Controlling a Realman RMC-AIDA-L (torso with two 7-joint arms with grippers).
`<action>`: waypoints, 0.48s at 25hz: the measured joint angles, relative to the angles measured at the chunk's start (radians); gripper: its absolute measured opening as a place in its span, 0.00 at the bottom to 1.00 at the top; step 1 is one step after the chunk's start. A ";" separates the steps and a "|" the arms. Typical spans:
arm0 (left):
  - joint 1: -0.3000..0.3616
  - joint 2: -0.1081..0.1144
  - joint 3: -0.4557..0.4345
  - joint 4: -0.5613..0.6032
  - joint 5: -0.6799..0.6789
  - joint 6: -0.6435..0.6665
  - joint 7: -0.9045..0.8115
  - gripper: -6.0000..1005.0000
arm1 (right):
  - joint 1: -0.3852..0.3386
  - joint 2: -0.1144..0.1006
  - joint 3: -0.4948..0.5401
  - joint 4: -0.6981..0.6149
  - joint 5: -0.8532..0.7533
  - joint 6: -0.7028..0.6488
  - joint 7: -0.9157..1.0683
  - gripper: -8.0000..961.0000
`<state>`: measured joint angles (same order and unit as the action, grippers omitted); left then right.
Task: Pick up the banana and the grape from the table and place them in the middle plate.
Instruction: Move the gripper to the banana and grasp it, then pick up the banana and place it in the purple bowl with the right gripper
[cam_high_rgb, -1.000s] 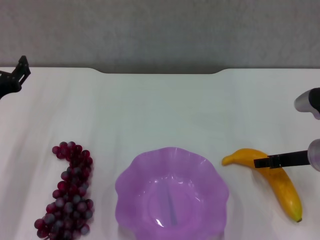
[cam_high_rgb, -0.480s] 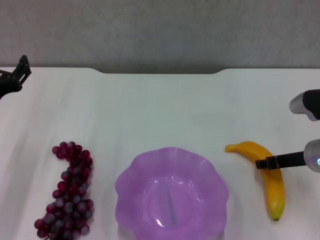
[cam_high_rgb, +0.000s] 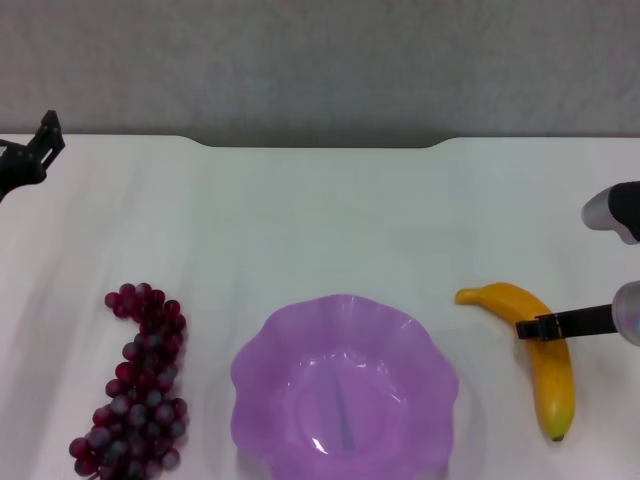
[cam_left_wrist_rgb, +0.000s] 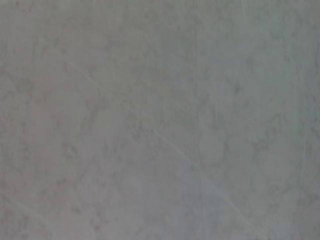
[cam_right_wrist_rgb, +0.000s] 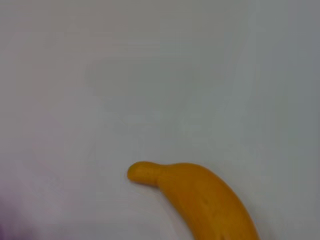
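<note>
The orange-yellow banana (cam_high_rgb: 552, 385) is to the right of the purple scalloped middle plate (cam_high_rgb: 268, 375), with its dark tip toward me. My right gripper (cam_high_rgb: 545, 325) reaches in from the right edge, and its dark finger lies across the banana's middle, shut on it. The right wrist view shows the banana's stem end (cam_right_wrist_rgb: 200, 200) over the white table (cam_high_rgb: 330, 220). The bunch of dark red-purple grapes (cam_high_rgb: 140, 390) lies on the table left of the plate. My left gripper (cam_high_rgb: 35, 155) is parked at the far left edge, away from everything.
The table's dark notched far edge (cam_high_rgb: 320, 143) runs across the back. The left wrist view shows only a plain grey surface.
The banana has swung in my right gripper: its stem end rose and moved right, and its tip end came in from the lower right. The left arm stayed put.
</note>
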<state>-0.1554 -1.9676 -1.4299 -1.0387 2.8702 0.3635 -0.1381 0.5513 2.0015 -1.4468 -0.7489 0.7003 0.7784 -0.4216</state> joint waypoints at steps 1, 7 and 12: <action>0.001 0.000 0.000 0.000 0.000 0.000 0.000 0.74 | -0.003 0.000 0.003 -0.003 -0.001 0.000 -0.005 0.55; 0.004 0.001 0.001 0.001 0.000 0.000 0.000 0.74 | -0.043 0.004 0.023 -0.133 -0.002 0.028 -0.028 0.55; 0.003 0.003 0.000 0.004 0.000 0.000 0.000 0.74 | -0.165 0.004 0.030 -0.411 0.007 0.104 -0.029 0.55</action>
<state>-0.1523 -1.9650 -1.4296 -1.0343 2.8701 0.3636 -0.1381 0.3862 2.0059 -1.4169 -1.1603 0.7071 0.8821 -0.4504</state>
